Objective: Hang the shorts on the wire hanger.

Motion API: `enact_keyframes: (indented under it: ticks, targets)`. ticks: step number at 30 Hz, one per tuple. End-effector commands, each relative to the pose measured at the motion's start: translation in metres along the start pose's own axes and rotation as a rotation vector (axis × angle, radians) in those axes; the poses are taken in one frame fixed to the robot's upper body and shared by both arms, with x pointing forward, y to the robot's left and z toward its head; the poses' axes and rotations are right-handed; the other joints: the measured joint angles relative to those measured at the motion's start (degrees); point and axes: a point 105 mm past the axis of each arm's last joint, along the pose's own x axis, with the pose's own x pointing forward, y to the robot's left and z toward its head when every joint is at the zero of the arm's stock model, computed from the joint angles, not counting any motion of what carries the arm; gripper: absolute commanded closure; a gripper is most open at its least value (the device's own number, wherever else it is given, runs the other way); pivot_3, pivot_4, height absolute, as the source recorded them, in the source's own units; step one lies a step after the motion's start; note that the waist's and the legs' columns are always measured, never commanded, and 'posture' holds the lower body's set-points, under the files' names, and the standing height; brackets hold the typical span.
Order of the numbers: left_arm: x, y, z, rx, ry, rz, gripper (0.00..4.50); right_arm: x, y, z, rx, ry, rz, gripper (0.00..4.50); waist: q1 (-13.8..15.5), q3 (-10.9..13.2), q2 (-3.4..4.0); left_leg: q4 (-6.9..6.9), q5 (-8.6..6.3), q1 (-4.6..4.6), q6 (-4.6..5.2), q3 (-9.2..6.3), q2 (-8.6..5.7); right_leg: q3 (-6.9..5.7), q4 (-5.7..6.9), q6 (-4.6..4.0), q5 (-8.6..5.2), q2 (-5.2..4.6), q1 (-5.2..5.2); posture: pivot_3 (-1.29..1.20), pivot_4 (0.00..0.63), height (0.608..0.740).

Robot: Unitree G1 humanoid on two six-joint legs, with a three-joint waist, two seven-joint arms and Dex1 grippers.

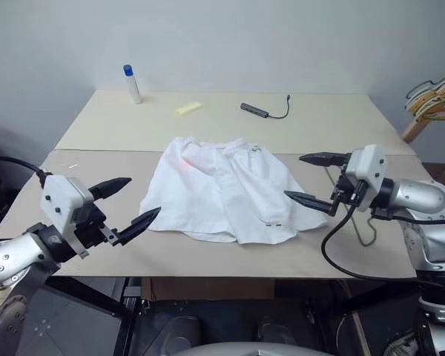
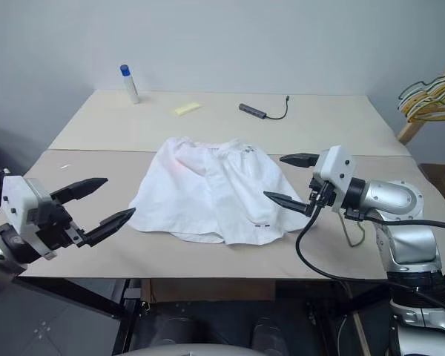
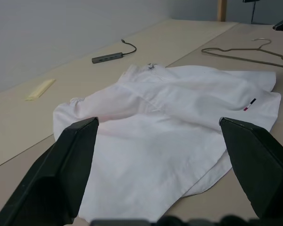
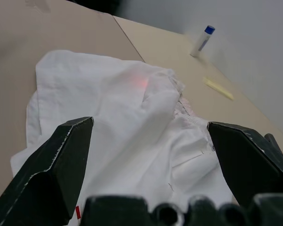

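Shorts (image 1: 224, 189) are spread flat at frame centre on the counter (image 1: 341, 119). Wire hanger (image 3: 247, 52) is seen lower right, behind the right tool (image 1: 315, 179), the nearer one. Left tool (image 1: 130, 202) and right are both spread, empty.

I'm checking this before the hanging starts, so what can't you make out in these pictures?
- wire hanger: largely hidden behind the right gripper in the head views.
- shorts: underside against the table; small marks at the hem unreadable.
- Coloured hangers: cut off by the picture's edge.
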Motion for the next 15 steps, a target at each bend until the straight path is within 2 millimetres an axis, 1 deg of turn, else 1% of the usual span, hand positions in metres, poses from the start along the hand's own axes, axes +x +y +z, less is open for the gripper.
enact_keyframes:
  ticks: [1,10,12,15]
  targets:
    - [0.0,0.003,0.011,0.017,-0.042,0.007,0.05,-0.002,-0.004,0.011,-0.051,-0.028,-0.014,0.0,0.05,0.0,0.0,0.0,0.0,0.0,0.0,0.0,0.0,0.0,0.0,0.0,0.0,0.0,0.0,0.21,0.005,0.74]
    - [0.007,0.001,0.011,0.03,-0.031,-0.011,0.05,-0.004,-0.002,0.011,-0.049,-0.023,-0.024,0.0,0.01,0.0,0.0,0.0,0.0,-0.01,0.0,0.0,0.0,-0.01,0.0,0.02,0.01,0.0,0.0,0.19,0.004,0.74]
    - [0.013,-0.002,0.006,0.031,0.0,-0.027,0.05,-0.005,-0.002,0.01,-0.046,-0.02,-0.028,0.0,0.0,0.0,0.0,0.0,0.0,-0.01,0.0,0.01,0.0,-0.01,0.0,0.02,0.01,0.0,0.0,0.19,0.005,0.74]
    - [0.028,-0.012,-0.01,0.102,0.098,-0.08,0.05,-0.003,-0.001,0.009,-0.049,-0.014,-0.027,0.0,0.07,-0.01,0.0,0.0,0.0,0.0,0.0,0.01,-0.02,-0.02,0.0,0.04,0.02,0.0,0.02,0.18,0.0,0.74]
